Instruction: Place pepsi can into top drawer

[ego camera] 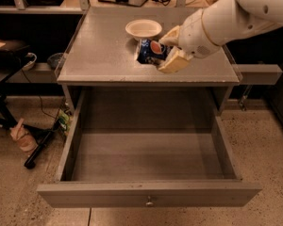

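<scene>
My gripper [169,50] is shut on the pepsi can [151,51], a dark-blue can with a red-white-blue logo, held on its side just above the grey cabinet top near its front edge. One cream finger [175,60] shows below the can and the other above it. The top drawer [148,194] is pulled wide open below, grey inside, with a small brass knob [149,202] on its front panel. Nothing lies in the drawer.
A white bowl [143,28] stands on the cabinet top [99,55] behind the can. A shelf with cables runs along the back. Dark stands, a cable and a small object lie on the floor at the left [23,140].
</scene>
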`<state>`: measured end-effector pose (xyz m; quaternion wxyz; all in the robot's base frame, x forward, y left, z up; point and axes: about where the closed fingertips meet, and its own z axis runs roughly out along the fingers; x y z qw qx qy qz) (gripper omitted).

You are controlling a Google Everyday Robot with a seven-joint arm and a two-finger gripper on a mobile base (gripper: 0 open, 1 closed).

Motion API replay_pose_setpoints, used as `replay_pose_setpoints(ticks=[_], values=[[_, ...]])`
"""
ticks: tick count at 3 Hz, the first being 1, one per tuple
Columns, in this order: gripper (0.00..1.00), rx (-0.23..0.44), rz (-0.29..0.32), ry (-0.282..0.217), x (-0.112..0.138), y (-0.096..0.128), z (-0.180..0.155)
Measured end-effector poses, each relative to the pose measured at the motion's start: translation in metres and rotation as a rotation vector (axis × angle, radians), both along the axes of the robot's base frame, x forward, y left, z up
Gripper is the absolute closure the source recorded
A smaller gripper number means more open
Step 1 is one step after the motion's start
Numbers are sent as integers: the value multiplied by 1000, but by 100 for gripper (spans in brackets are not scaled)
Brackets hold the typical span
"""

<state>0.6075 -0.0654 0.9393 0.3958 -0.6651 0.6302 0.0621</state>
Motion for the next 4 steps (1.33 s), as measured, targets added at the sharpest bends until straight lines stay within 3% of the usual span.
replay_pose_setpoints(ticks=[3,4], values=[[100,-46,-78,101,-32,-16,-55],[100,-100,-121,147,-47,-26,-86]])
